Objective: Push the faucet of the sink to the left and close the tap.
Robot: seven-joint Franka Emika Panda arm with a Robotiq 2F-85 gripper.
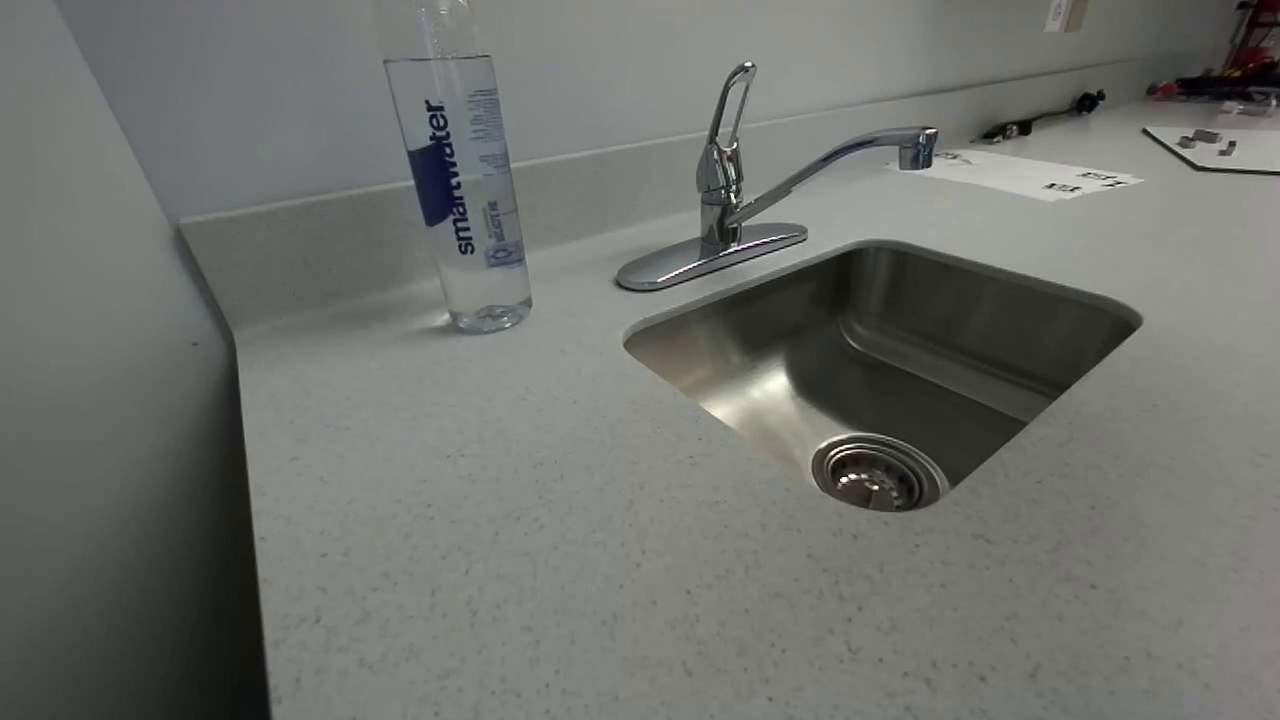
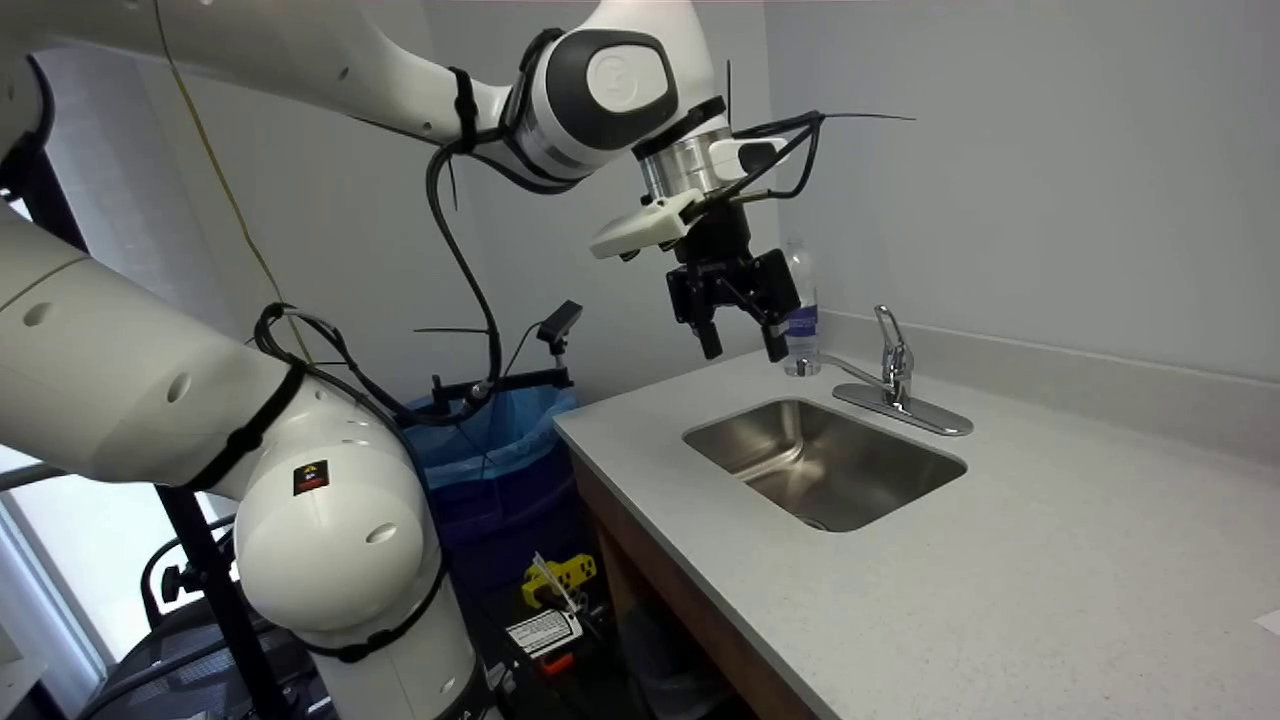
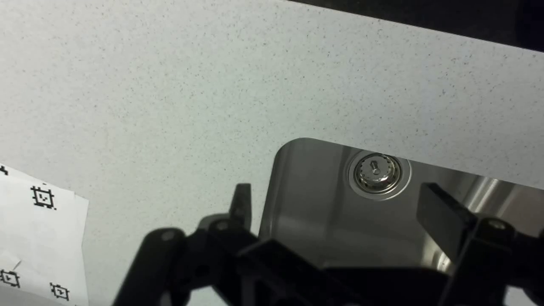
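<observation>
1. Faucet [image 1: 800, 180]: it stands at the back of the worktop [image 1: 450, 520], behind the sink [image 1: 890, 380]. Its spout [image 2: 848, 369] seems to reach out above the sink in both exterior views.
2. Tap [image 1: 718, 172]: its lever points upward. I see no water running, so I can't tell whether it is on.
3. End effector [image 2: 743, 352]: it hangs in the air, released, fingers spread with nothing between them. In the wrist view the drain [image 3: 378, 173] shows beyond the fingers.
4. Step in hand: I judge this as the approach, with no push begun.
5. Next move: I need to lower the fingertips beside the spout, opposite the water bottle [image 1: 460, 180], and sweep left, which I take as the bottle's side. Afterwards, I'd expect to press the lever down.
</observation>
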